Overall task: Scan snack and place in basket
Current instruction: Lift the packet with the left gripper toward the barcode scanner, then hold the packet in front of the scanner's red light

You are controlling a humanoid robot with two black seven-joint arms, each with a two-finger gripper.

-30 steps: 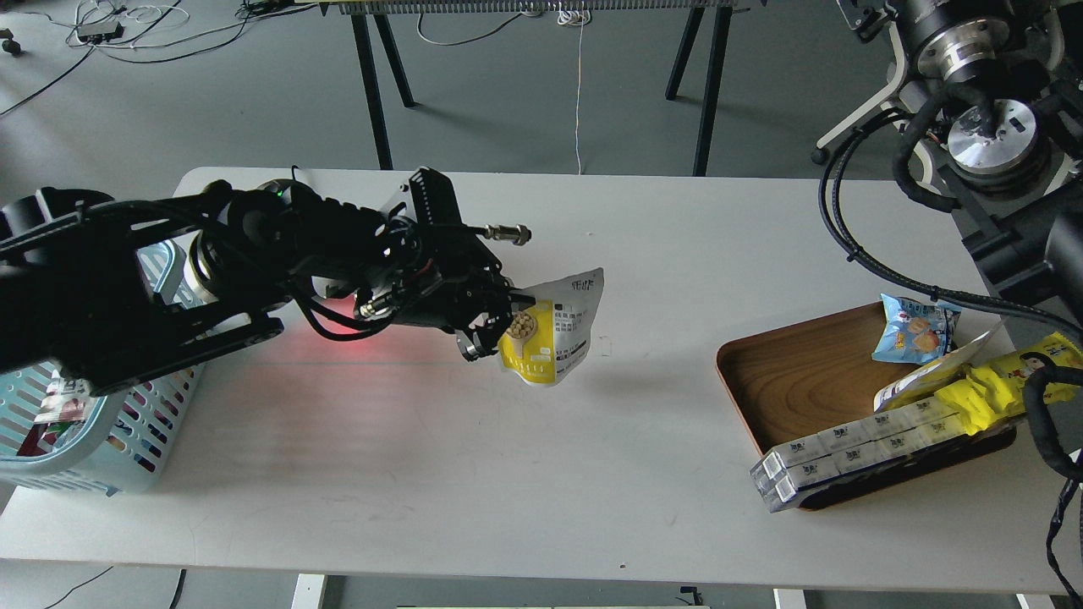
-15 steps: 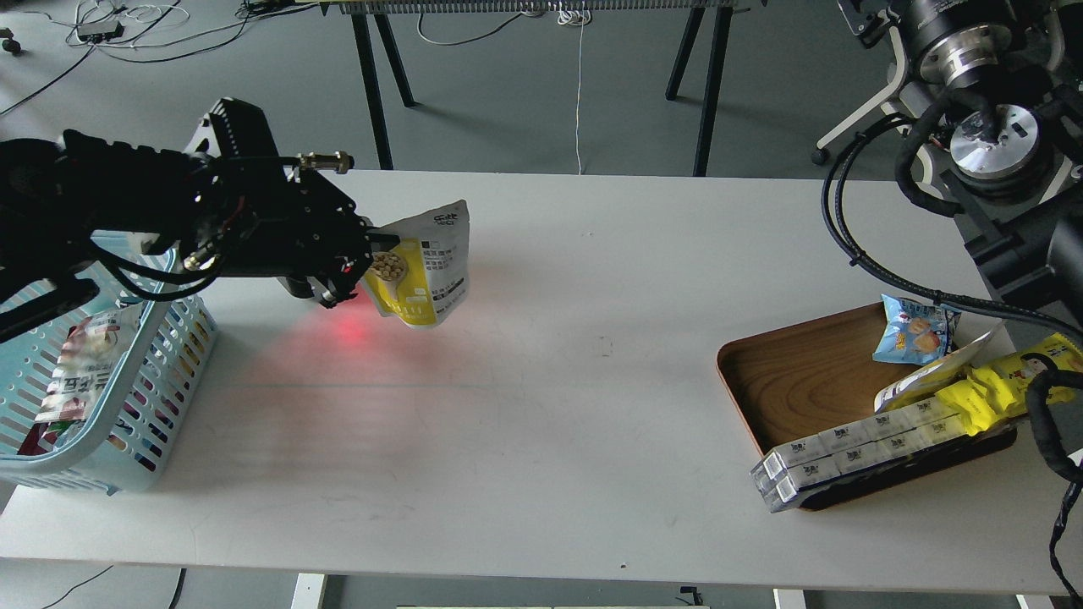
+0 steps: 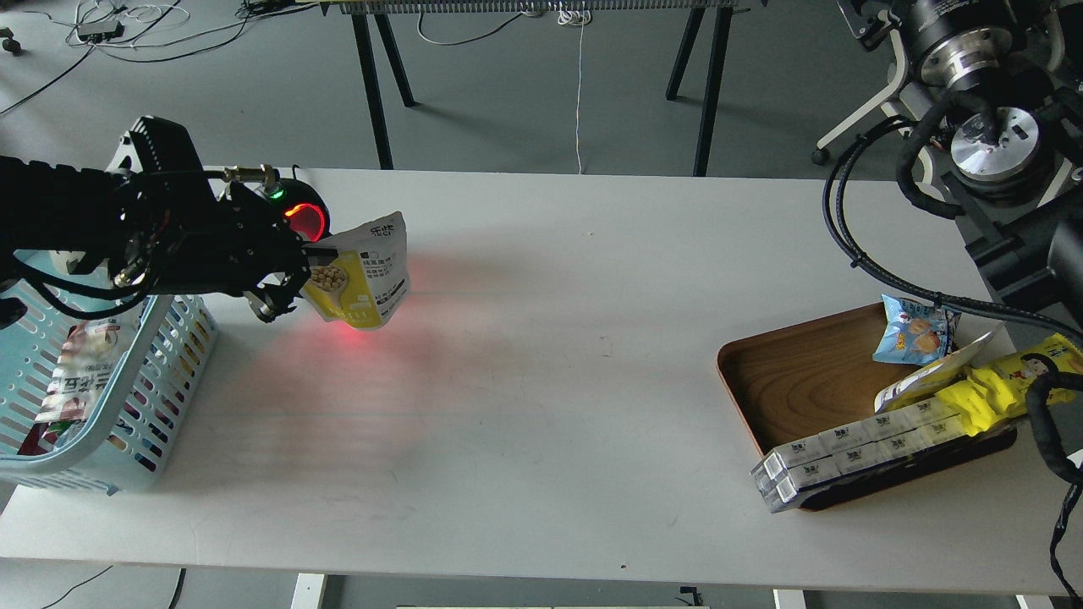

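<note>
1. A white table fills the view from the robot's head. The left arm reaches in from the left edge, and its left gripper pinches the left edge of the snack pouch, holding it in the air above the table's far left part.

2. The snack pouch is a flat yellow-and-white foil bag; its white, text-printed face and a picture of round tan pieces both show. It hangs just to the right of the light blue basket, not yet over it.

3. Over the last second the arm has carried the pouch from near the table's middle leftward, so that it now sits beside the basket's far end.

4. A small black scanner with a red glowing face and a green light, hidden behind the arm a second ago, now shows just behind the gripper. Red light spills onto the table under the pouch. Whether the scan has registered cannot be told from here.

5. The move probably means that scanning is underway or done, and the drop into the basket is what remains.

6. The basket already holds other packets.

7. At the right, a brown wooden tray holds a small blue snack packet, a long yellow wrapper and boxed cartons.

8. The right arm's bulky joints fill the top right corner; its gripper is out of view.
</note>
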